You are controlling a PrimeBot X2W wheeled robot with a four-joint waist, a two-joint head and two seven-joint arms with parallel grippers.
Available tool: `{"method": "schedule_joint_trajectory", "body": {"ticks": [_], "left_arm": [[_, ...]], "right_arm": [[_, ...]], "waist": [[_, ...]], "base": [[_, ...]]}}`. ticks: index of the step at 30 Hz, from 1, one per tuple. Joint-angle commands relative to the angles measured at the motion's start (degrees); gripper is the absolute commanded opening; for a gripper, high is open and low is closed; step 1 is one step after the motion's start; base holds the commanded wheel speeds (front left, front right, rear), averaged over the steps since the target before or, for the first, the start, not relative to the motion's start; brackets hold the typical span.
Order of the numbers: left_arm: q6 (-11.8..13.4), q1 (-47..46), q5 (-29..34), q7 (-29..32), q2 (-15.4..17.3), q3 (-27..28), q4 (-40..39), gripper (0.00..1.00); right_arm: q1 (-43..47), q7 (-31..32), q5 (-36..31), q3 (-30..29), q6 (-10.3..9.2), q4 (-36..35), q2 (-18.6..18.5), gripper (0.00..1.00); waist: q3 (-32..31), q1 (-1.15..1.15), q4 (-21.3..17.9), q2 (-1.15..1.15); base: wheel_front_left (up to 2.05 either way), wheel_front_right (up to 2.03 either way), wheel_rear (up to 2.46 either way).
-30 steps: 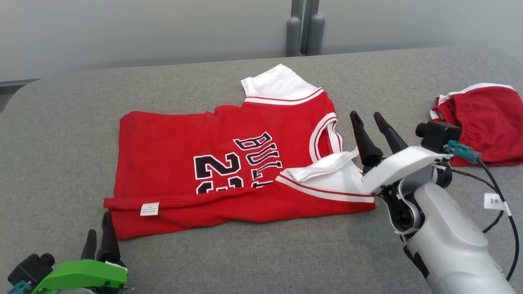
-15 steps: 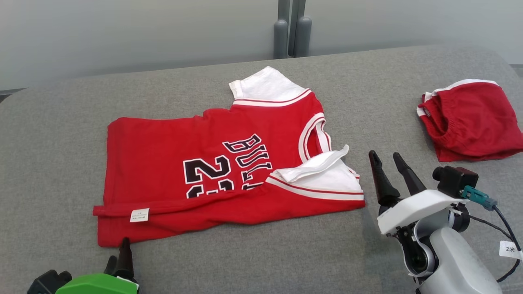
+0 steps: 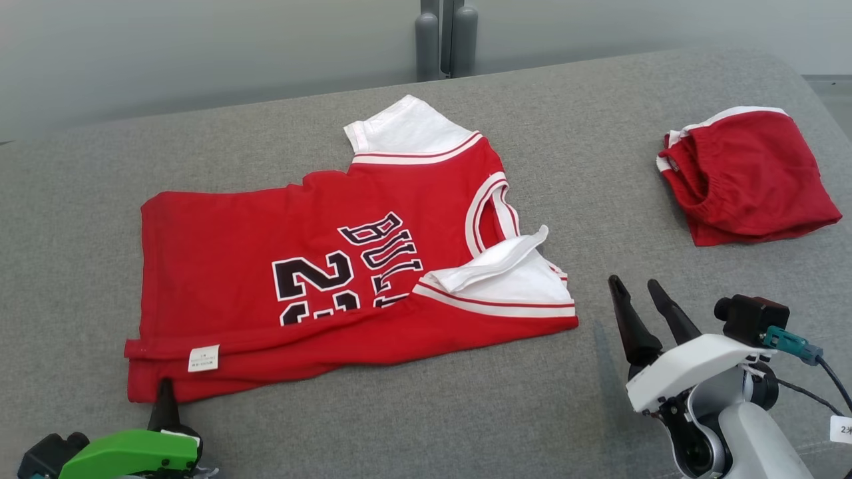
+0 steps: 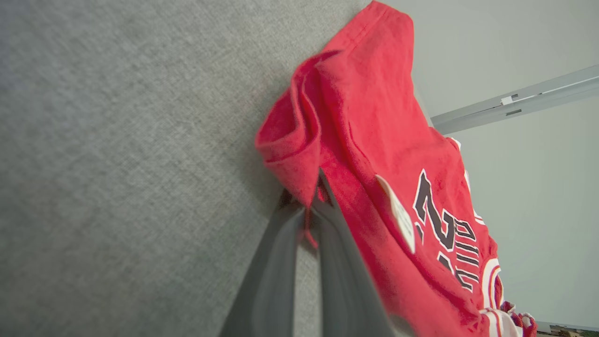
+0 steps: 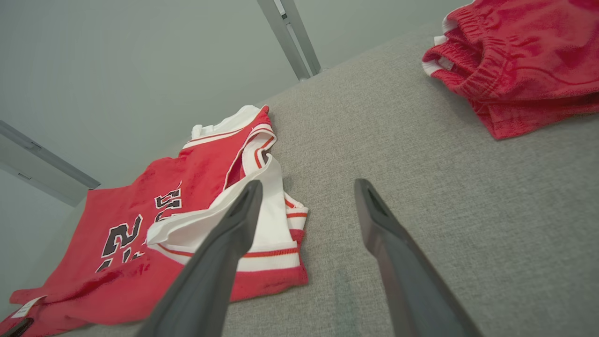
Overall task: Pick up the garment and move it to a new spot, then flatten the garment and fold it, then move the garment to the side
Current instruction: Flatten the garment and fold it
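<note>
The garment [image 3: 319, 266], a red jersey with white sleeves and black lettering, lies partly folded on the grey padded surface [image 3: 599, 153]. My left gripper [image 3: 163, 394] is at the jersey's near-left hem corner. In the left wrist view the left gripper [image 4: 312, 194] is shut, pinching the bunched red hem of the garment [image 4: 374, 140]. My right gripper [image 3: 639, 289] hovers open to the right of the jersey's white sleeve, not touching it. In the right wrist view the right gripper [image 5: 306, 187] has its fingers spread wide, with the garment [image 5: 187, 187] to their left.
A folded pair of red shorts [image 3: 745, 176] with white trim lies at the far right, also seen as shorts [image 5: 514, 61]. A grey wall with a vertical post [image 3: 442, 36] stands behind the surface. Bare grey fabric separates the jersey from the shorts.
The left gripper has reached the hem corner and shut on it. The right gripper has drawn back from the sleeve toward the near edge. The head camera has shifted.
</note>
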Motion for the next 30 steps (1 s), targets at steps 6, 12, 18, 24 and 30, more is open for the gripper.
{"method": "schedule_joint_trajectory", "body": {"ticks": [6,12,18,24,30], "left_arm": [[-2.4,-0.4,-0.6,-2.8,0.5,1.9,-2.9,0.0],[-2.1,1.8,-0.8,-2.3,0.2,1.7,-7.0,0.0],[-0.8,2.5,0.3,-2.2,-0.2,0.6,-8.0,0.0],[-0.5,1.4,0.8,-2.0,-0.7,0.0,-7.9,0.0],[-0.6,0.6,0.8,-2.0,-0.8,-0.4,-7.4,0.0]], "right_arm": [[4.1,4.4,-1.0,-1.8,0.0,-0.3,0.4,1.0],[5.4,6.7,-1.2,-2.1,0.0,0.2,1.1,1.0],[4.6,8.8,-0.9,-0.9,0.0,1.8,1.9,1.0],[1.7,9.6,-1.0,0.9,0.0,5.9,2.2,1.0],[-2.0,9.8,-0.7,1.8,-0.01,12.2,2.4,1.0]], "waist": [[-0.3,0.0,1.3,0.0],[-0.3,0.0,2.1,0.0],[0.1,0.0,2.8,0.0],[0.7,0.0,3.4,0.0],[1.1,0.0,4.5,0.0]], "base": [[0.0,0.0,0.0],[0.0,0.0,0.0],[0.0,0.0,0.0],[0.0,0.0,0.0],[0.0,0.0,0.0]]}}
